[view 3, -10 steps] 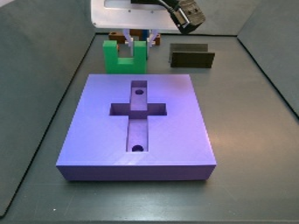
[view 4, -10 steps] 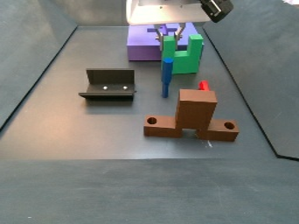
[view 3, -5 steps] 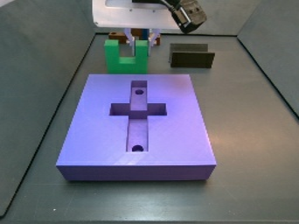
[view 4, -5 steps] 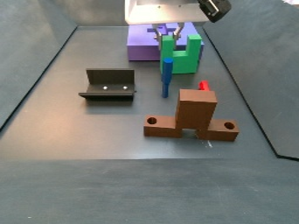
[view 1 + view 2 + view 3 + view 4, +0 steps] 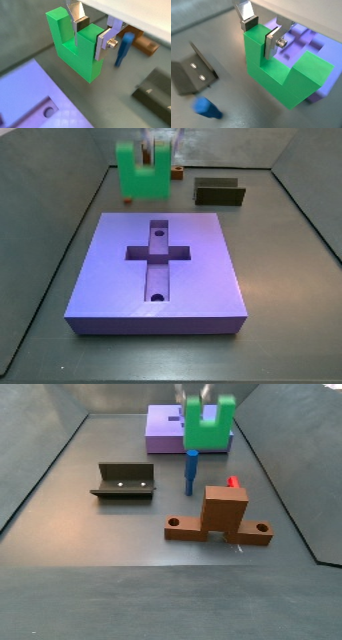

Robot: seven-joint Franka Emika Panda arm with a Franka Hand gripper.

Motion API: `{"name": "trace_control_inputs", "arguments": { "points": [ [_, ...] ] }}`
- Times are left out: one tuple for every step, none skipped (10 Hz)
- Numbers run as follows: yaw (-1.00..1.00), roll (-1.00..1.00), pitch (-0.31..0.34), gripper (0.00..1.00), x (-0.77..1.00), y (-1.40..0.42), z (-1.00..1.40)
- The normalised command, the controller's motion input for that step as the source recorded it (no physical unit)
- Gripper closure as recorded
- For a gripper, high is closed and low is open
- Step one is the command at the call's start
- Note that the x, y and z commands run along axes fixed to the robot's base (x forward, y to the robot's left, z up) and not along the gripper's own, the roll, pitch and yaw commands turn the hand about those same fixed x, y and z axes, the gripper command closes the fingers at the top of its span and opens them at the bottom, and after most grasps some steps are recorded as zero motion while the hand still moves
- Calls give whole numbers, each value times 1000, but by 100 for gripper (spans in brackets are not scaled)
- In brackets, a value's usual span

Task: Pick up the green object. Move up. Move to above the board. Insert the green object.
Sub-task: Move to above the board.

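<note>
The green object point(image 5: 143, 176) is a bright green U-shaped block and hangs in the air behind the far end of the board point(image 5: 187, 278). The board is a large purple slab with a cross-shaped recess and two round holes. My gripper point(image 5: 159, 150) is shut on one upright prong of the green object. Both wrist views show the silver fingers point(image 5: 107, 42) point(image 5: 272, 41) clamping that prong, with the gripper point(image 5: 91, 31) point(image 5: 260, 29) around the green object point(image 5: 73, 47) point(image 5: 278, 75). In a side view the green object point(image 5: 207, 426) is lifted in front of the board point(image 5: 166, 431).
The dark fixture point(image 5: 124, 481) point(image 5: 219, 192) stands on the floor beside the board. A blue upright stick point(image 5: 191, 472) stands below the lifted block. A brown block with a red stick point(image 5: 221, 514) sits nearer the front. Grey walls enclose the floor.
The gripper has risen with the green object in it; the block has left the floor and now hangs higher. Nothing else moved.
</note>
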Motion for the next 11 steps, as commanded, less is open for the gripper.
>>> {"name": "trace_control_inputs", "arguments": {
  "points": [
    [-4, -8, 28, 100, -54, 6, 1400],
    [-4, -31, 16, 100, -6, 2, 1400],
    [-4, -34, 62, 100, 38, 8, 1400],
    [-6, -38, 93, 100, 16, 4, 696],
    [-319, 51, 185, 100, 146, -1400, 380],
    [-311, 57, 179, 100, 144, -1400, 291],
    [-147, 114, 195, 100, 183, -1400, 291],
    [-75, 68, 190, 100, 249, -1400, 277],
    [-33, 58, 178, 100, 184, -862, 178],
    [-5, 58, 157, 100, 136, -459, 110],
    [-1, 21, 103, 100, 78, -203, 58]
  ]
}}
